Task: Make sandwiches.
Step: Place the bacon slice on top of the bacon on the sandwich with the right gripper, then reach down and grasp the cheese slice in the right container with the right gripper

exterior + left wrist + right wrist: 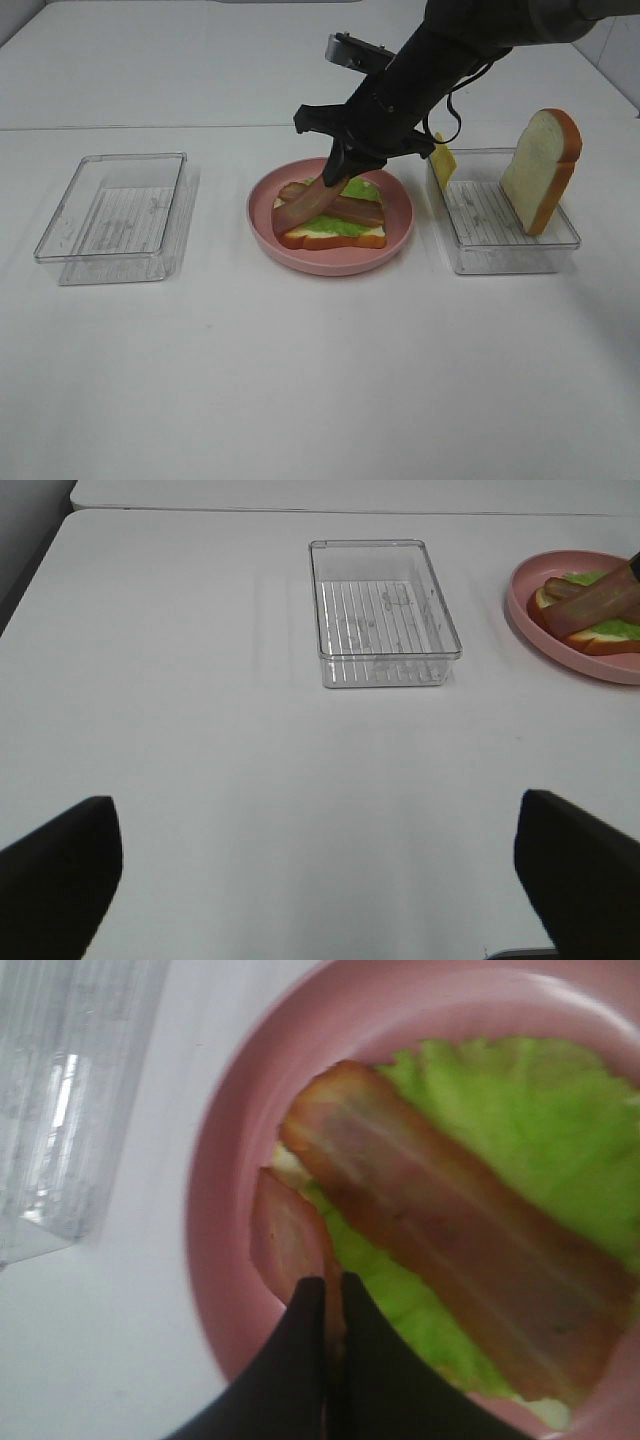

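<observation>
A plain white desk [300,400] fills nearly the whole scene, matte and evenly lit, with only soft, faint shadows. A thin seam [150,127] runs across it, with a second white top [200,60] behind. Past the desk's edge lies a dark grey strip [22,570], too blurred to identify.

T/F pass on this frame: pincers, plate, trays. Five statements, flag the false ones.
1. The right pincer is shut on a bacon strip. True.
2. A second bacon strip lies on the lettuce. True.
3. The spare bread slice lies flat in the right tray. False: it stands on edge.
4. The cheese square tops the stack on the pink plate. False: it is at the right tray's edge.
5. The left pincer is shut. False: it is open.
</observation>
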